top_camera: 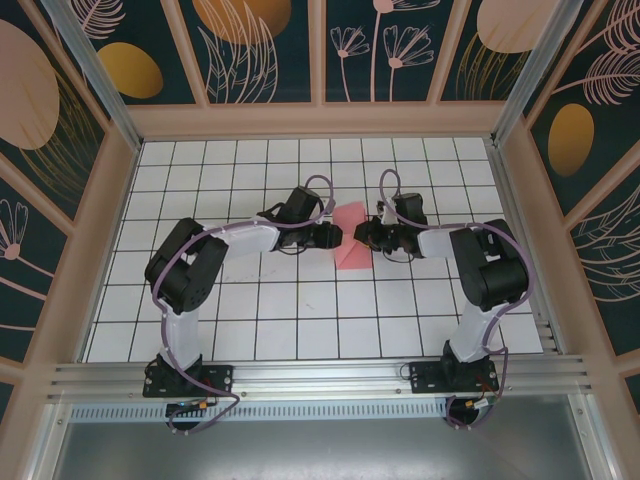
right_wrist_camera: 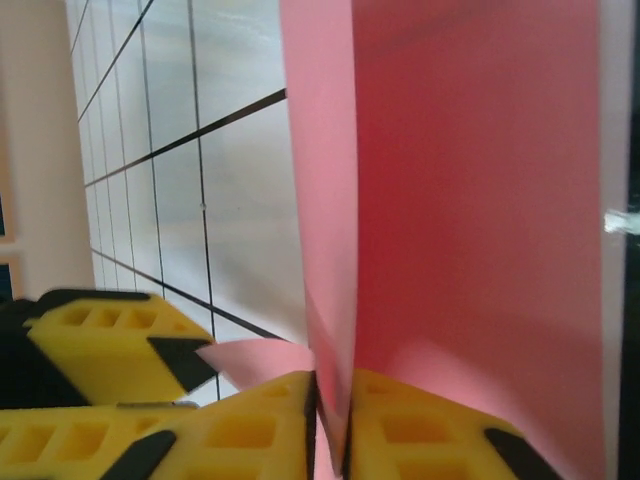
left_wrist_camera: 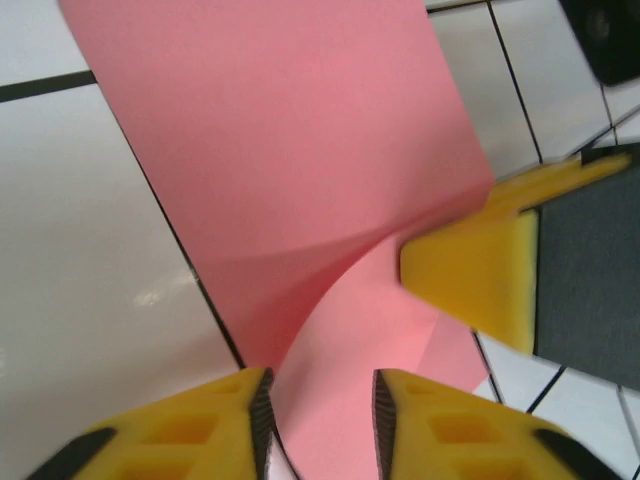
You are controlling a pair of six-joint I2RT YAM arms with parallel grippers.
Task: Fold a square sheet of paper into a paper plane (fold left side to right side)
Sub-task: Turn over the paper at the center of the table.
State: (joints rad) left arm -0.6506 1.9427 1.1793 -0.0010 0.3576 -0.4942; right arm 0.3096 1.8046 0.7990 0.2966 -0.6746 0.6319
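The pink sheet of paper [top_camera: 350, 238] sits mid-table [top_camera: 300, 300], partly lifted between the arms. The right gripper [right_wrist_camera: 333, 410] is clamped on its right edge, holding the flap up for folding. The left gripper [left_wrist_camera: 322, 400] straddles the paper with fingers apart, apparently not pinching.

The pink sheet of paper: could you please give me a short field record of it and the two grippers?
paper: square sheet of paper, salmon pink, bent over, part raised off the gridded table
position: mid-table, between both grippers
left gripper: open, paper passing between its fingers
right gripper: shut on the paper
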